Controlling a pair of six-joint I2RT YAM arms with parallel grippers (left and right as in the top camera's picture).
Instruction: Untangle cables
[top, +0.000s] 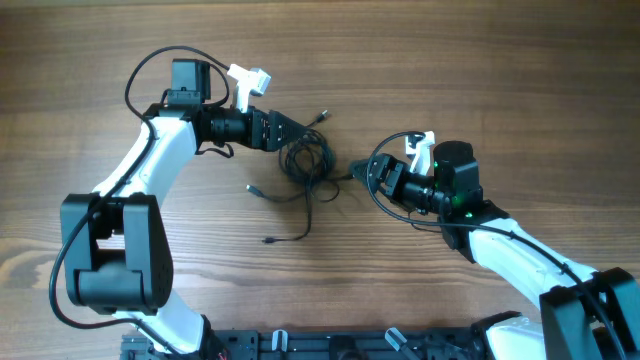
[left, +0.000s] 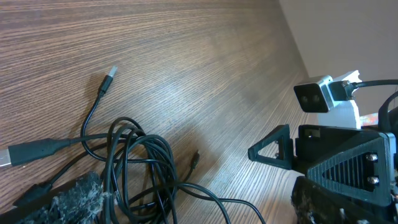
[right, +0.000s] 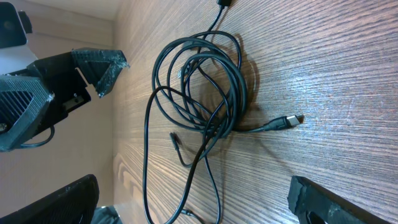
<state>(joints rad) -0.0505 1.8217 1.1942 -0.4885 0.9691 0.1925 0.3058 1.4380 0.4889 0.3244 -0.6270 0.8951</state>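
The cables (top: 305, 160) lie in a loose knotted coil of thin black cords on the wooden table, between my two grippers. Loose ends trail out: a plug at the back (top: 322, 116), one to the left (top: 252, 188) and one toward the front (top: 270, 240). My left gripper (top: 292, 136) stands open at the coil's left edge, its worn fingers (left: 68, 196) raised above the cords (left: 165, 152). My right gripper (top: 360, 174) is open just right of the coil (right: 238, 87), with several strands of cord in view between its fingers (right: 336, 202). Neither gripper holds anything.
The wooden table (top: 480, 80) stretches out on all sides. A black rail (top: 330, 345) runs along its front edge. Thick black arm cables (top: 140, 75) loop over the left arm and the right wrist (top: 375, 185). A silvery plug (left: 111, 73) lies apart.
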